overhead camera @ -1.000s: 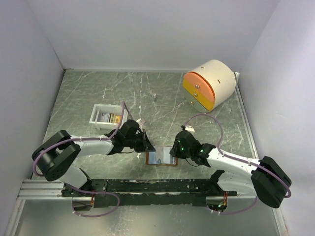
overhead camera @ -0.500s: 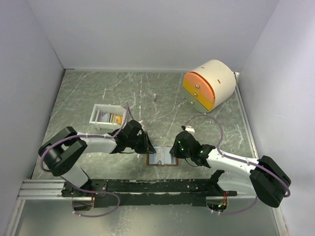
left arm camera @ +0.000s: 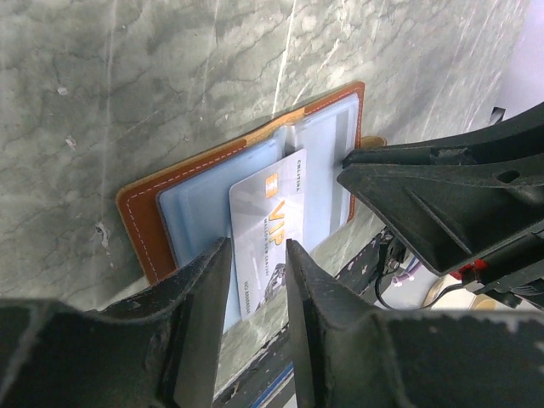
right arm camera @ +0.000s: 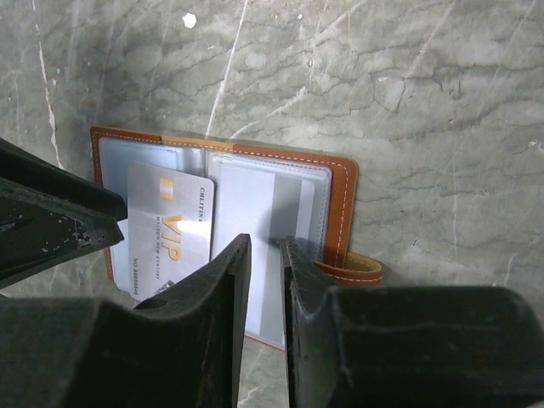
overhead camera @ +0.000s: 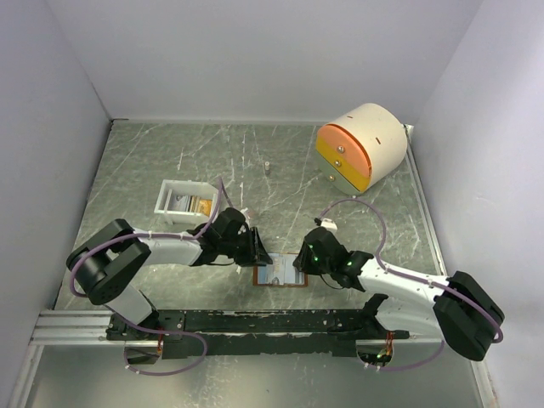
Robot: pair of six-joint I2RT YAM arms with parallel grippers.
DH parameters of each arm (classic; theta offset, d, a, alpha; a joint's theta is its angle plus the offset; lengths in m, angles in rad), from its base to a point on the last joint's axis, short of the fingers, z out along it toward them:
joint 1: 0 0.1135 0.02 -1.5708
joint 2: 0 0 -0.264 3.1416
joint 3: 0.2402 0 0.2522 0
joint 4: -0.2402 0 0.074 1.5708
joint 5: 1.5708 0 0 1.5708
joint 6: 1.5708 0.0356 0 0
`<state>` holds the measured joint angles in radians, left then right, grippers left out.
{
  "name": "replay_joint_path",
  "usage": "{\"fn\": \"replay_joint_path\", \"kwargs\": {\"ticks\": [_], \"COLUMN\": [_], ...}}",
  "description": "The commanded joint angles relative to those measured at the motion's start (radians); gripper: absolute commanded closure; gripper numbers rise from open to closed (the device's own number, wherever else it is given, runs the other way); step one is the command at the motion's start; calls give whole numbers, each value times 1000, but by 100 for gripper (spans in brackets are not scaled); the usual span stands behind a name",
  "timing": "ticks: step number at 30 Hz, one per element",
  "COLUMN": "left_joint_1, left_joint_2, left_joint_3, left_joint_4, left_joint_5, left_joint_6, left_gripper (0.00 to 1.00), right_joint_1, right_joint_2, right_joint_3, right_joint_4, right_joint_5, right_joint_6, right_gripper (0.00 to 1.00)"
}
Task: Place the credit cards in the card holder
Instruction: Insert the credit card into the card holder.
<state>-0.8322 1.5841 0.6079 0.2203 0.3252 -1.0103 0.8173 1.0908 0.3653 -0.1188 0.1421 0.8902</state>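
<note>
The card holder point(overhead camera: 279, 274) lies open on the table between both arms, with a brown stitched rim point(left arm camera: 140, 212) and pale blue pockets point(right arm camera: 280, 204). A silver VIP credit card point(left arm camera: 268, 221) lies partly in its left pocket point(right arm camera: 166, 229), its near end sticking out past the holder's edge. My left gripper point(left arm camera: 257, 272) is open just above that end, one finger on each side and neither touching the card. My right gripper point(right arm camera: 262, 263) stands over the right pocket with a narrow gap between its fingers and nothing in it. More credit cards point(overhead camera: 201, 205) lie in the white tray.
The white tray point(overhead camera: 170, 197) stands left of centre behind the left arm. A cream-and-orange round drawer unit point(overhead camera: 361, 146) sits at the back right. A small white object point(overhead camera: 267, 167) stands mid-table. The black mounting rail point(overhead camera: 255, 321) runs just in front of the holder.
My left gripper has opened and let go of the silver card, which now rests in the holder. The left arm's elbow has shifted right. The right gripper has barely moved.
</note>
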Motion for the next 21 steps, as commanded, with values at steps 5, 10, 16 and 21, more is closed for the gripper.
{"fn": "replay_joint_path", "kwargs": {"ticks": [5, 10, 16, 21], "left_joint_1": [-23, -26, -25, -26], "left_joint_2": [-36, -44, -38, -33], "left_joint_3": [10, -17, -41, -56], "left_joint_4": [-38, -19, 17, 65], "left_joint_5": [-37, -38, -24, -1], "left_joint_6": [18, 12, 3, -11], "left_gripper": [55, 52, 51, 51], "right_joint_1": [-4, -3, -2, -1], "right_joint_2": [-65, -48, 58, 113], "right_joint_3": [-2, -40, -50, -72], "right_joint_4": [22, 125, 205, 274], "right_joint_5": [-104, -166, -201, -242], "right_joint_6": [43, 91, 100, 115], "right_gripper": [79, 79, 79, 83]}}
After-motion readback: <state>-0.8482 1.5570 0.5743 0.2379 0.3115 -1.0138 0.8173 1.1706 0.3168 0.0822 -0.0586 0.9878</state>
